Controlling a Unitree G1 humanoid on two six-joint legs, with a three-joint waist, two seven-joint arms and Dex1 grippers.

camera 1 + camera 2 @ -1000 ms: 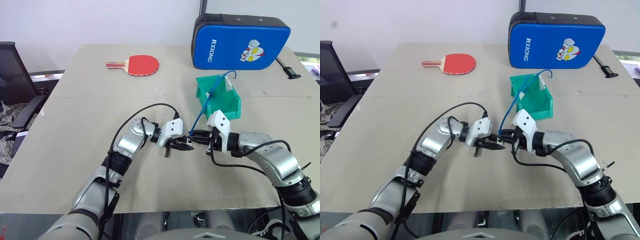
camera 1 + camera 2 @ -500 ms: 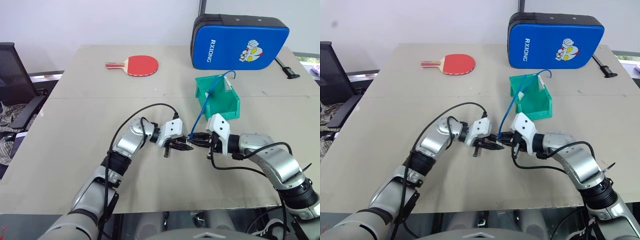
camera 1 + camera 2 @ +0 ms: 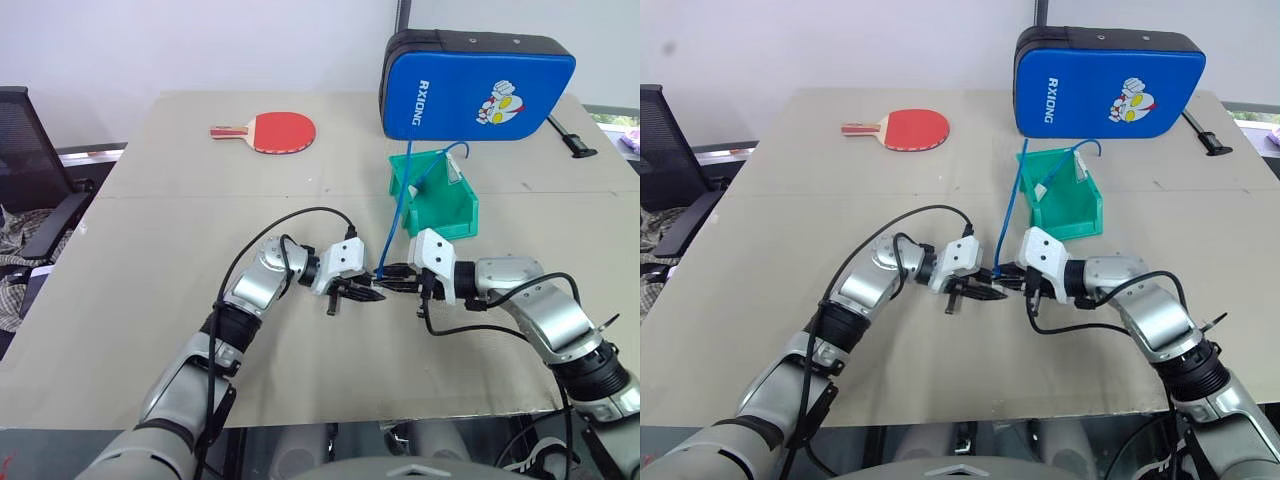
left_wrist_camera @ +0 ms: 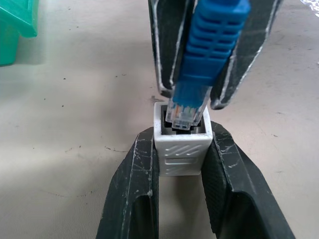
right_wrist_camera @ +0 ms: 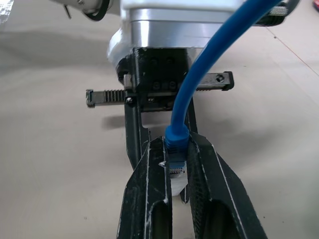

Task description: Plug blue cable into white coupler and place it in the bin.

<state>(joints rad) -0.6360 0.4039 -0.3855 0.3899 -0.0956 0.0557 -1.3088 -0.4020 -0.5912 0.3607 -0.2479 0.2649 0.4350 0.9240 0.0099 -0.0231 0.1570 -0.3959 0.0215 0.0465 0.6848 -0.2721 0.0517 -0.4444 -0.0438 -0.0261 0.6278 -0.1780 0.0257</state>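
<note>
You've got both arms bent inward over the middle of the beige table (image 3: 150, 290), wrists facing each other, fingertips nearly meeting just above the tabletop. L gripper (image 4: 182, 149) points toward the right arm, slightly down; its two black fingers are pinched on the sides of the tiny white plastic cube coupler (image 4: 182, 152), socket facing the other gripper. R gripper (image 5: 177, 167) points back at it, jaws closed tight on the ribbed boot of the thin bright-blue network cable (image 3: 400, 200). Clear plug tip sits at the socket mouth, partly in; can't tell if it's seated.

From the R gripper the cable rises, then arcs into the small green plastic bin (image 3: 440, 215) w/ cut-away front, standing just beyond the R wrist. The cable's far end lies inside; its loop pokes above the rim.
</note>
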